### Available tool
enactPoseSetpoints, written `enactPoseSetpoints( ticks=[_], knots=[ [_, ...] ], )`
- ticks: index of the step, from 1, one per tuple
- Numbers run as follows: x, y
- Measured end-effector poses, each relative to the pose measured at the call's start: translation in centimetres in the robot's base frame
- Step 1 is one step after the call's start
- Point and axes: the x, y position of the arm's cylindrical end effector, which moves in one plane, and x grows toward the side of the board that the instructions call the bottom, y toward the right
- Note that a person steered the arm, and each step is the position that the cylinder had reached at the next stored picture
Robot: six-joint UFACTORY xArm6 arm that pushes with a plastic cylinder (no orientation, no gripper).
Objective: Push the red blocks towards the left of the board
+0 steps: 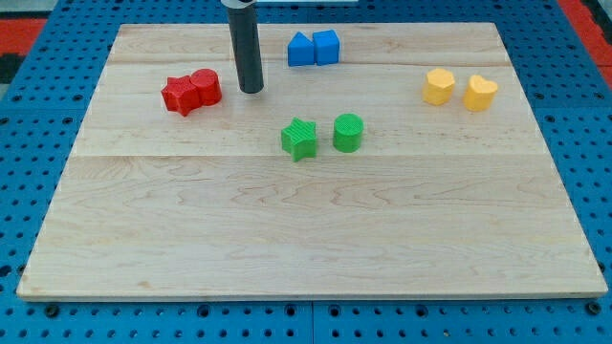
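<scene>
Two red blocks touch each other at the board's upper left: a red star-shaped block (178, 96) on the left and a red cylinder (206, 87) on its right. My tip (251, 90) rests on the board just to the right of the red cylinder, a small gap apart. The dark rod rises from it to the view's top.
Two blue blocks (314, 48) sit together at the top centre. A green star block (298, 139) and a green cylinder (348, 133) sit mid-board. Two yellow blocks (439, 86) (480, 93) sit at the upper right. The wooden board (306, 239) lies on a blue pegboard.
</scene>
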Motion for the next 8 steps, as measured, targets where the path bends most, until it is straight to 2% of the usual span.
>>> enactPoseSetpoints(
  ticks=[6, 8],
  knots=[
    [0.1, 2.0],
    [-0.7, -4.1]
  ],
)
